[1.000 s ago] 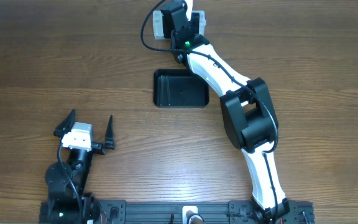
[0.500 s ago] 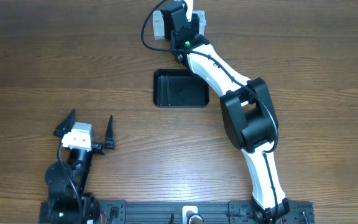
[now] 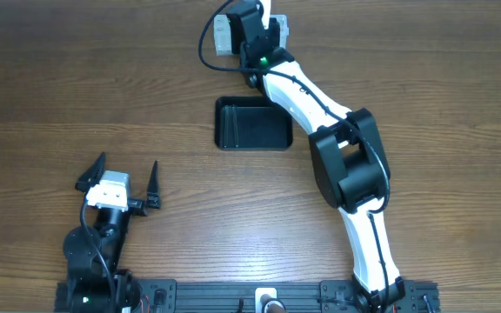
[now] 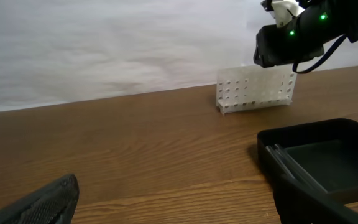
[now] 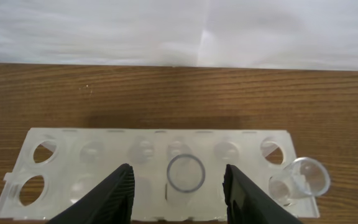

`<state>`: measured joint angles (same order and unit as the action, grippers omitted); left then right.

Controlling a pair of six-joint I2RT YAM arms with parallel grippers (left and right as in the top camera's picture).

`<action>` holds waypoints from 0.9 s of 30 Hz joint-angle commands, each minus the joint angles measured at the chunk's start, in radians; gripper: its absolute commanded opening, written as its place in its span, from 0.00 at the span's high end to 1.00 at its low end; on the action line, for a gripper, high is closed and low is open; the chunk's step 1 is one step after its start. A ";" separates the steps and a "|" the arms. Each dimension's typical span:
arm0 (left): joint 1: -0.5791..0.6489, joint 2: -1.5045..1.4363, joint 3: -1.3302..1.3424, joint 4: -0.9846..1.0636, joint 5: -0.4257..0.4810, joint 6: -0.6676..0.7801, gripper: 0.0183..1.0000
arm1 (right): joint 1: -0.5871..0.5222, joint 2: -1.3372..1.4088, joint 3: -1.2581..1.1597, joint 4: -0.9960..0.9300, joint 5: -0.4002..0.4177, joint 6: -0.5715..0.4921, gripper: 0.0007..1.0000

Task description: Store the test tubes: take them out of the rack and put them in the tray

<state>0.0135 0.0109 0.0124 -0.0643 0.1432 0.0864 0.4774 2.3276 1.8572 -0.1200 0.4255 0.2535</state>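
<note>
My right hand point(image 5: 178, 179) hangs over the clear rack point(image 5: 92, 155) at the far side of the table point(image 3: 76, 78). Its fingers are spread and nothing is held. One finger stands on each side of a single tube point(image 5: 186, 172), whose round rim shows in the front row right between my fingertips. Neither finger touches it, and there is a gap on both sides. I have lined up this way so that closing the hand catches only this tube, not the rack wall or a neighbouring hole.

A second tube point(image 5: 307, 176) sits at the end of the rack, out past one finger and well clear of my grip. It looks tilted in its hole. The other holes near my fingers look empty, though the clear plastic makes that hard to tell.

The black tray point(image 3: 219, 126) lies behind my hand, just on my base's side of the rack, so the carry back should be short. From my left wrist I see thin pale lines along one inner wall of the tray. They may be tubes already laid down, but I can't say for sure.

My left hand point(image 3: 127, 169) rests close to its own base with its fingers splayed wide. It is well away from the rack and tray, so it stays out of my right arm's path.
</note>
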 commanded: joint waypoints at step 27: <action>0.005 -0.006 -0.006 0.000 0.009 0.008 0.00 | -0.006 0.041 0.022 0.064 0.010 -0.034 0.69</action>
<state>0.0135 0.0109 0.0120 -0.0643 0.1429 0.0864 0.4656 2.3501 1.8587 -0.0589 0.4286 0.2249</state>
